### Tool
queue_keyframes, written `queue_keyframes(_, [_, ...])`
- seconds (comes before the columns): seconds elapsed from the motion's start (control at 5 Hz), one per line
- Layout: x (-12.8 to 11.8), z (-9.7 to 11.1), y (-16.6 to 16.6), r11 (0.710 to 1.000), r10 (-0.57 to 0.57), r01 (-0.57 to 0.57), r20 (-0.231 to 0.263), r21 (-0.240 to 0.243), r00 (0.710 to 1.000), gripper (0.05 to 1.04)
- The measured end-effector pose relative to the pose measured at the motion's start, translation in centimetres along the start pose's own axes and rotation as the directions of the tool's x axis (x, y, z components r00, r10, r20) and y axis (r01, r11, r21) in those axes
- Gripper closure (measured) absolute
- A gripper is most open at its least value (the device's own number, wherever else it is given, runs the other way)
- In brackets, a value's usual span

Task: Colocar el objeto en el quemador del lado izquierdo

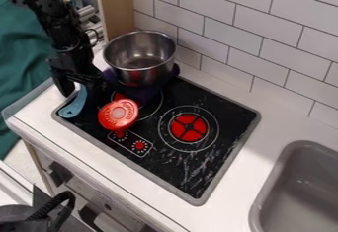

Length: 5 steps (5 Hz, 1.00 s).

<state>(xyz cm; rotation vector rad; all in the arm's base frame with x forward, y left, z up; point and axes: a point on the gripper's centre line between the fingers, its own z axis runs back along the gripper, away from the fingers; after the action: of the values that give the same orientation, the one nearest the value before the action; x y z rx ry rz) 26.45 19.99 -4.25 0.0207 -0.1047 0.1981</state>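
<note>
Right, the tool [82, 84] hangs at the left edge of the hob [223, 102], arm in from the upper left. The tool is spread, but can't tell if it's pinching something. Task names no specific object, so can't tell which one is meant; candidates, all at the left: blue piece [74, 104] just below the tool, over the hob's left edge; red piece [119, 113] with a round top, over the near part of the left burner [157, 108]; steel pot [140, 53], upright, open top, at the hob's far left corner. Purple piece [173, 73] shows around the pot's base. Right burner [189, 128] has a red center. Knobs [139, 146] by the hob's near edge. Hob is set in a white surface [280, 122]. Grey sink [294, 189] at right, tiled wall [218, 41] on the far side.
</note>
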Motion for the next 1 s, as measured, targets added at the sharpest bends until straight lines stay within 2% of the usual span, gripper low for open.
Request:
queue_keyframes(0.4, [0.5, -0.1, -0.2, 1.0, 0.001, -0.001, 0.009, 0.008, 1.0, 0.647])
queue_keyframes(0.6, [-1.1, 0.6, -0.7, 1.0, 0.015, -0.015, -0.008, 0.015, 1.0, 0.773])
queue_keyframes(1.0, [-2.4, 6.8, -0.2, 0.996, 0.032, -0.042, 0.109, 0.083, 0.993, 0.774])
